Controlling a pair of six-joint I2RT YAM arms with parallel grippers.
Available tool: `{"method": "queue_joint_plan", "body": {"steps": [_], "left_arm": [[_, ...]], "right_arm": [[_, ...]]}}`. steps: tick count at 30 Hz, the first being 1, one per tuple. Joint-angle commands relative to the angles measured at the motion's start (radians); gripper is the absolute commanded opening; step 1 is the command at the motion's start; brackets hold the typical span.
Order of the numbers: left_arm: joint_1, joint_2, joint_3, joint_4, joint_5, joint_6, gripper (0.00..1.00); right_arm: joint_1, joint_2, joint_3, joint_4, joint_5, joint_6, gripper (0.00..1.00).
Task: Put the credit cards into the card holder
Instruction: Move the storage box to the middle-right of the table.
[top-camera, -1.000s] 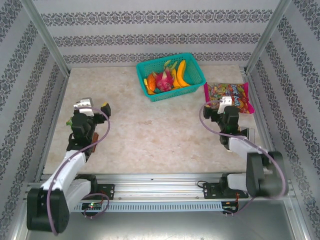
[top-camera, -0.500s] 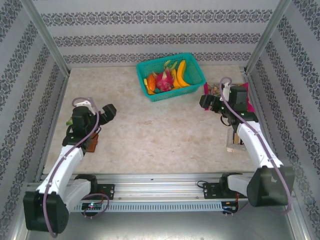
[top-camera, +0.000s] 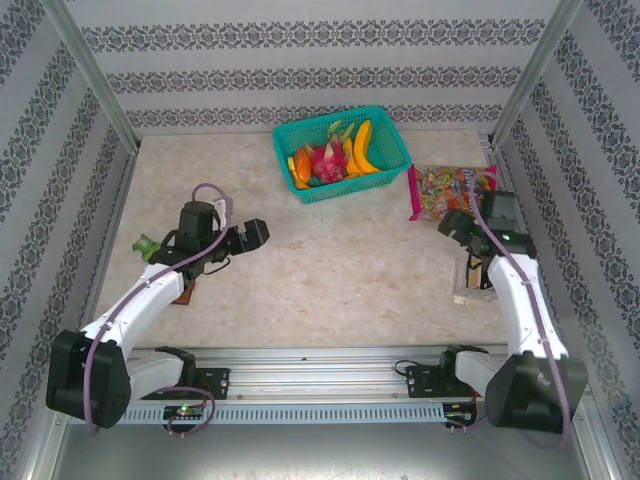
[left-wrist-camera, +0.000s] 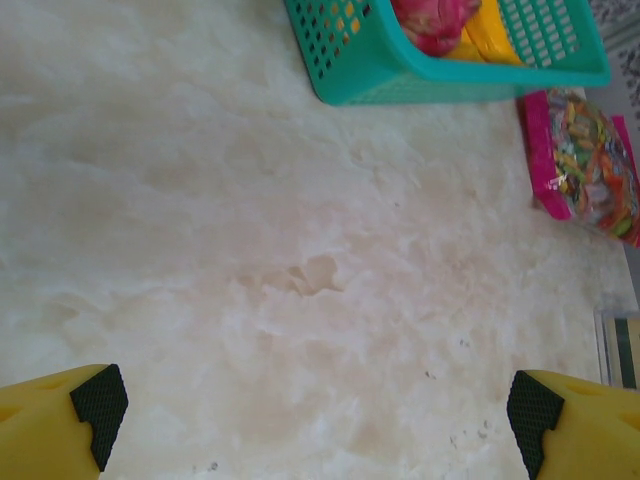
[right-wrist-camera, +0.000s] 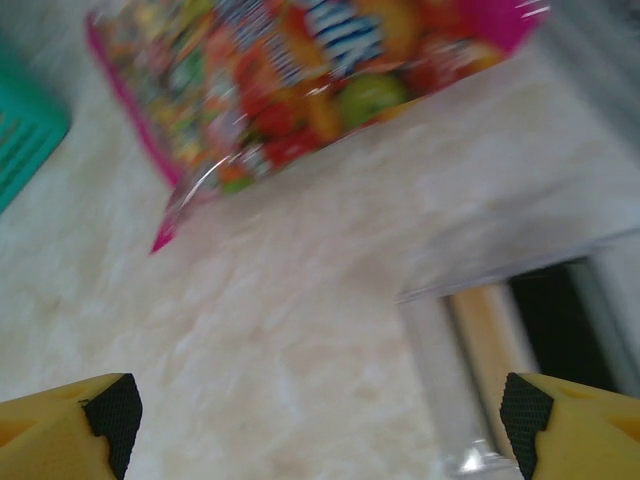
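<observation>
Overhead and wrist views share the candy bag (top-camera: 452, 190).

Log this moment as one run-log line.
left pincer: open, empty | right pincer: open, empty, near clear box | card holder: not held

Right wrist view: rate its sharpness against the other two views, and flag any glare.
Right wrist view: blurred throughout, the candy bag print smeared, the clear box edges soft, small highlights on the bag's film. Left wrist view: sharp, the teal basket mesh crisp, light even. Top external view: sharp, evenly lit, no harsh glare.
</observation>
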Motion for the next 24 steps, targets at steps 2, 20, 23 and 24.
{"method": "queue_joint_plan", "body": {"steps": [2, 20, 23, 24], "left_arm": [[-0.035, 0.027, 0.013, 0.008, -0.017, 0.015, 1.00], [-0.087, 0.172, 0.138, -0.020, -0.005, 0.047, 1.00], [-0.105, 0.171, 0.139, -0.024, -0.021, 0.034, 1.00], [-0.110, 0.173, 0.139, -0.025, -0.025, 0.029, 1.00]], "right_arm": [[-0.206, -0.077, -0.063, -0.021, -0.003, 0.061, 0.94], [-0.460, 0.203, -0.139, 0.214, -0.198, 0.051, 0.98], [-0.454, 0.230, -0.153, 0.232, -0.280, 0.050, 0.97], [-0.446, 0.228, -0.164, 0.241, -0.306, 0.053, 0.97]]}}
